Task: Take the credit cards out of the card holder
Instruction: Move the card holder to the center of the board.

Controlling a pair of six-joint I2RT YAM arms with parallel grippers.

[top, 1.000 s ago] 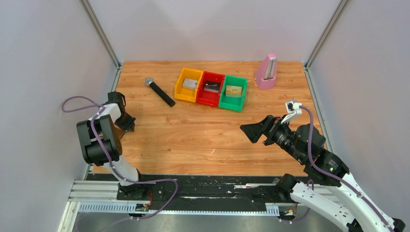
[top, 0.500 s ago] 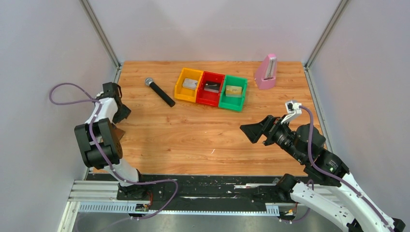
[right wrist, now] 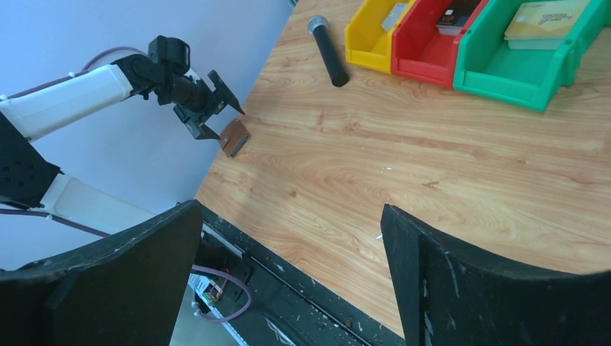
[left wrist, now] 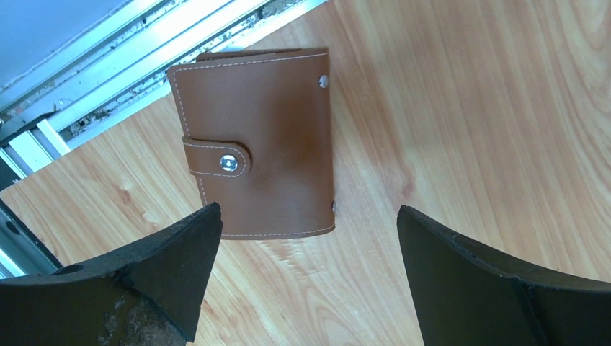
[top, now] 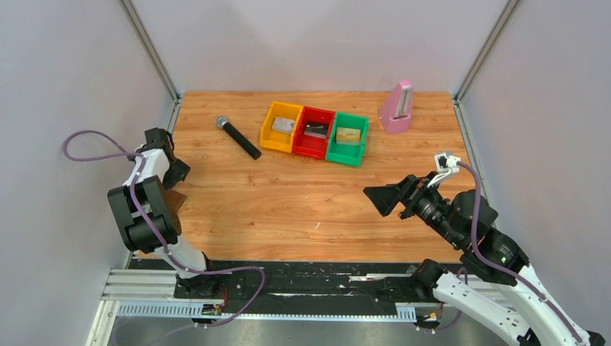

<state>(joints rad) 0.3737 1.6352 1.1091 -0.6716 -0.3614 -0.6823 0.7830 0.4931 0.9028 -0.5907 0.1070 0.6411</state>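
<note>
The card holder [left wrist: 259, 144] lies flat on the wood near the table's left edge, brown side up with its snap tab fastened. It also shows as a small brown patch [top: 174, 199] by the left arm, and as a card holder [right wrist: 235, 137] far off in the right wrist view. My left gripper [left wrist: 306, 216] hangs open just over it, touching nothing; from above, the left gripper [top: 175, 171] is at the far left. My right gripper [top: 380, 199] is open and empty over the right side. A small box lies in each bin, for example a gold-topped one [top: 348, 134].
Yellow bin [top: 282, 127], red bin [top: 315, 132] and green bin [top: 348, 140] stand in a row at the back. A black microphone [top: 238, 137] lies left of them. A pink metronome [top: 397, 107] stands at the back right. Aluminium rail [left wrist: 108, 72] runs along the left edge.
My left gripper went from shut to open and drew back toward the far left, uncovering the card holder on the table. The right arm shifted slightly right.
</note>
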